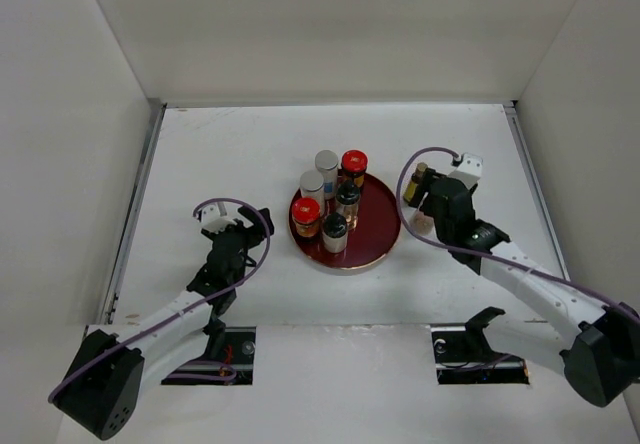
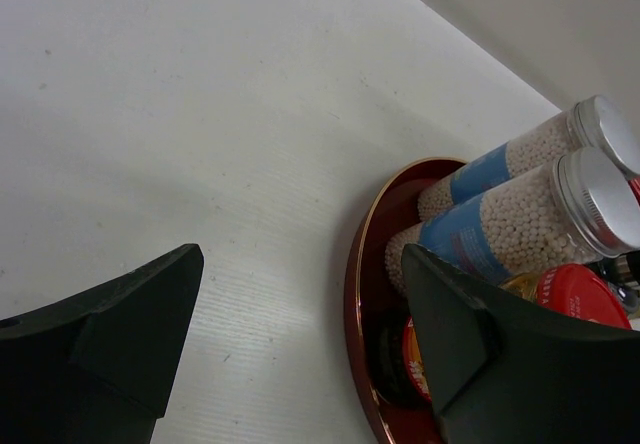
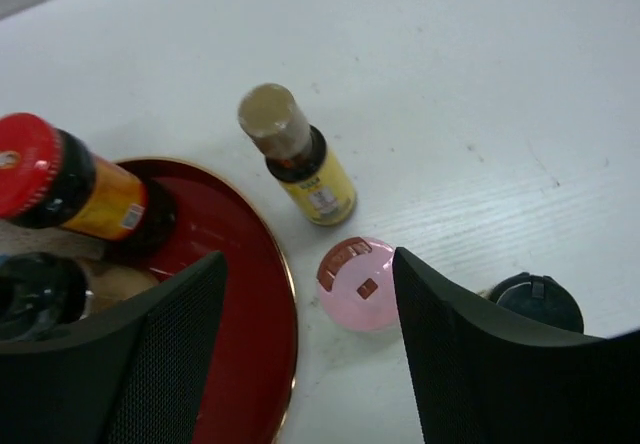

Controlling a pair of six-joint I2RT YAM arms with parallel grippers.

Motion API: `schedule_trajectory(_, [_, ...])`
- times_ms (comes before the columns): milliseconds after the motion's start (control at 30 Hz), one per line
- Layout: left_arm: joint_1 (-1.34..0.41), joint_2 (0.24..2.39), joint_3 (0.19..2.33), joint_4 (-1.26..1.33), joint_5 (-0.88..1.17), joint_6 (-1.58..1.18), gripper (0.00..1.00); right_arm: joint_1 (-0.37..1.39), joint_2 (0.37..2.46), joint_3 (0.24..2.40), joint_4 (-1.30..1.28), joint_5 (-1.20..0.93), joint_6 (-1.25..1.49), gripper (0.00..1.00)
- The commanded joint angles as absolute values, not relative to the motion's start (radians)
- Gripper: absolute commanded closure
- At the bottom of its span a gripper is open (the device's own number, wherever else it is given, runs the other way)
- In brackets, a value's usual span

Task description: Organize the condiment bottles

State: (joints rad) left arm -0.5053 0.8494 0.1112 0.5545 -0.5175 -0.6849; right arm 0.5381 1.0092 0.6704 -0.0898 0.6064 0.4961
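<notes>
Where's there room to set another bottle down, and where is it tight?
Bare: the tray right of its bottles, and the table left of it under the left gripper. Crowded: the tray's left half, and the table right of it, where yellow-labelled bottle, pink-capped jar and black-capped jar cluster below the right gripper.

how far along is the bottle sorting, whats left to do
Done: six bottles stand on the red tray. In hand: nothing is gripped. The right claw hangs open above the pink-capped bottle, and the left claw is open beside the tray. Left: that one, the yellow-labelled bottle and a black-capped bottle are on the table, off the tray.
</notes>
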Motion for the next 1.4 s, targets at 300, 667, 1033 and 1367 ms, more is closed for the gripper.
schedule_trajectory(300, [-0.507, 0.784, 0.106, 0.589, -0.509, -0.698, 0.2, 0.489, 1.196, 0.696, -0.101, 0.606, 0.498, 0.26])
schedule_trajectory(667, [-0.515, 0.807, 0.112, 0.589, -0.506, -0.695, 0.2, 0.478, 1.187, 0.67, -0.054, 0.612, 0.5, 0.58])
schedule_trajectory(1033, [-0.512, 0.833, 0.121, 0.603, -0.514, -0.693, 0.2, 0.625, 1.032, 0.778, -0.1, 0.6, 0.471, 0.61])
schedule_trajectory(1367, [-0.518, 0.835, 0.118, 0.607, -0.518, -0.693, 0.2, 0.774, 1.291, 0.83, 0.011, 0.571, 0.489, 0.61])
